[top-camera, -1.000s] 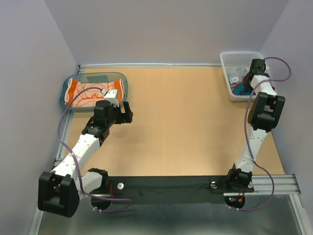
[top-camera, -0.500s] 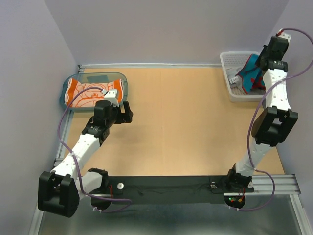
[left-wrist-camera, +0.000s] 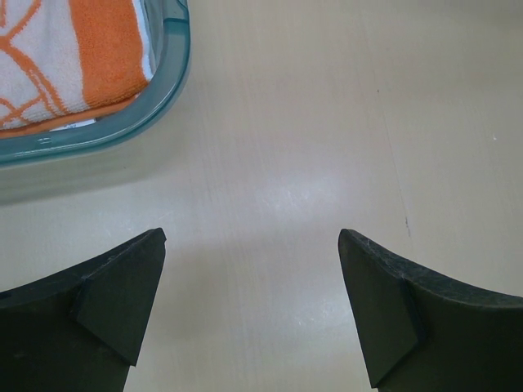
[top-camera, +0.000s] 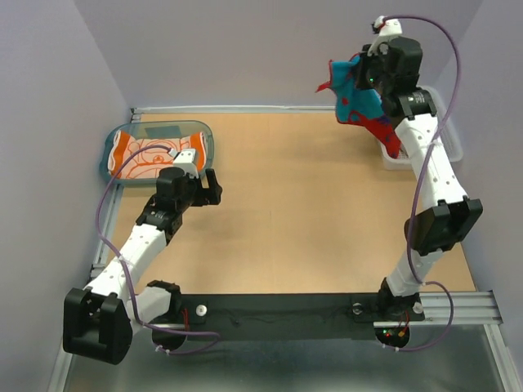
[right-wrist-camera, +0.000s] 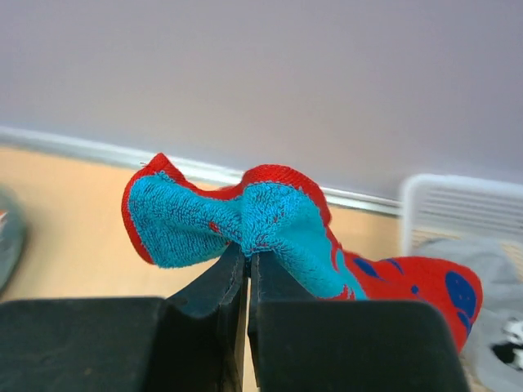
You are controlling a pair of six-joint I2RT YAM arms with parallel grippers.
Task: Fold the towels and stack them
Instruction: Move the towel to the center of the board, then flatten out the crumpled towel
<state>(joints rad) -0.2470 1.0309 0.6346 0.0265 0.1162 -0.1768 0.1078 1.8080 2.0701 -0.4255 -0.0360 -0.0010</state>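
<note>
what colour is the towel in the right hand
Towel: teal-blue edged in red, other face red with blue marks; clearest in right wrist view.

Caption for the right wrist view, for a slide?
Right jaws shut on a bunched red-and-teal towel, held in the air; white basket behind at right.

Top: high behind, down over whole table (top-camera: 310, 212). Left wrist: close, downward, shares tray (left-wrist-camera: 174, 77). Right wrist: level, toward wall (right-wrist-camera: 261, 65).

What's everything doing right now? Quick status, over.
Right pincer shut on red-and-teal towel, held high in the air. Left pincer open, empty, low beside the tray holding the orange towel. Nothing seen blocking either arm.
</note>
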